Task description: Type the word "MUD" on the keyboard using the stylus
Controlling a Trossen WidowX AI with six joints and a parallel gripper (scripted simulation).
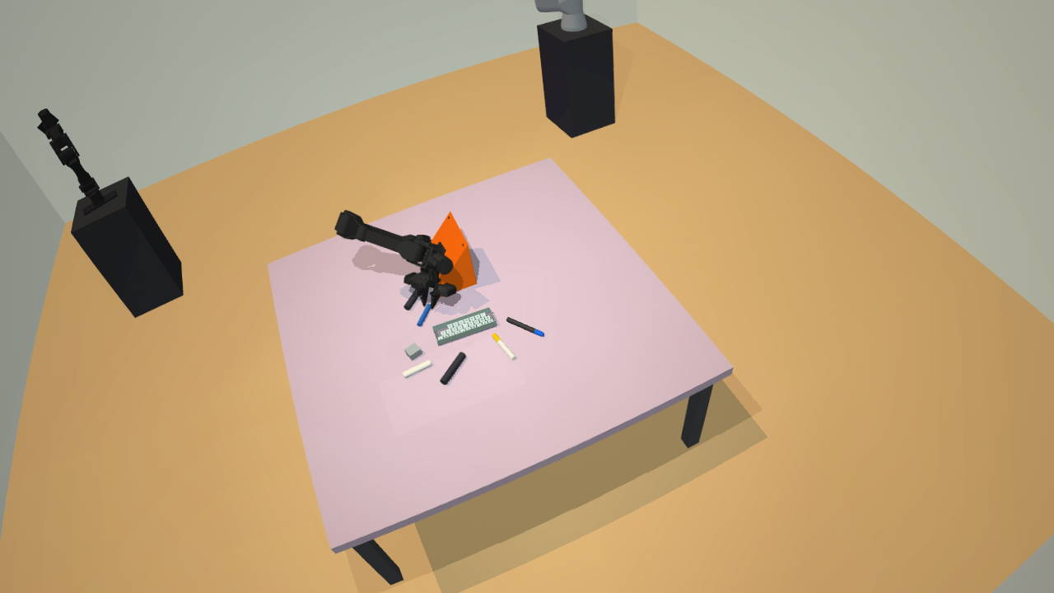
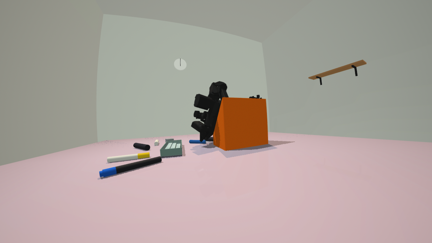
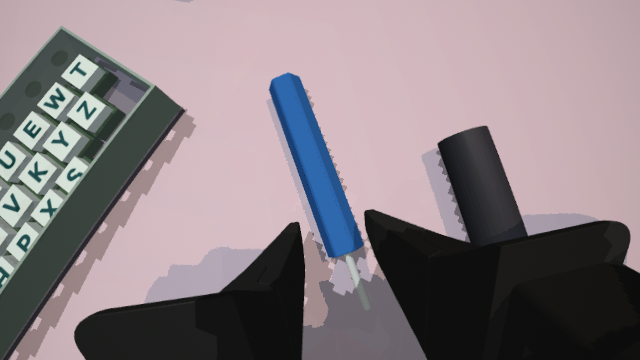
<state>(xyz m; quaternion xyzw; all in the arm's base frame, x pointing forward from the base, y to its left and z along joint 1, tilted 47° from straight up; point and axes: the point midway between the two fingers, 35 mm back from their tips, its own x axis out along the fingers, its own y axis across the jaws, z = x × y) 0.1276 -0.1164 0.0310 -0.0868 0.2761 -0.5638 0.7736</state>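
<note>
The blue stylus [image 1: 423, 315] [image 2: 196, 141] [image 3: 312, 160] lies on the desk, its pale thin tip pointing back under my gripper in the wrist view. My gripper [image 1: 429, 303] [image 3: 332, 225] is open low over the desk. Its fingers stand on either side of the stylus's tip end, with a gap on each side. The grey-green keyboard [image 1: 442, 339] [image 2: 170, 152] [image 3: 120, 165] lies beside the stylus. Its U key [image 3: 10, 159] shows at the left edge of the wrist view. The M and D keys are outside the wrist view and too small to read elsewhere.
A black cylinder [image 1: 411, 299] [image 3: 480, 185] lies beside the right finger. A tall orange block [image 1: 460, 258] [image 2: 244, 124] stands close to the arm. Beyond the keyboard lie a blue-capped marker [image 1: 523, 324], a yellow-capped marker [image 1: 506, 347], another black cylinder [image 1: 453, 367], a white stick [image 1: 417, 368] and a grey block [image 1: 413, 351].
</note>
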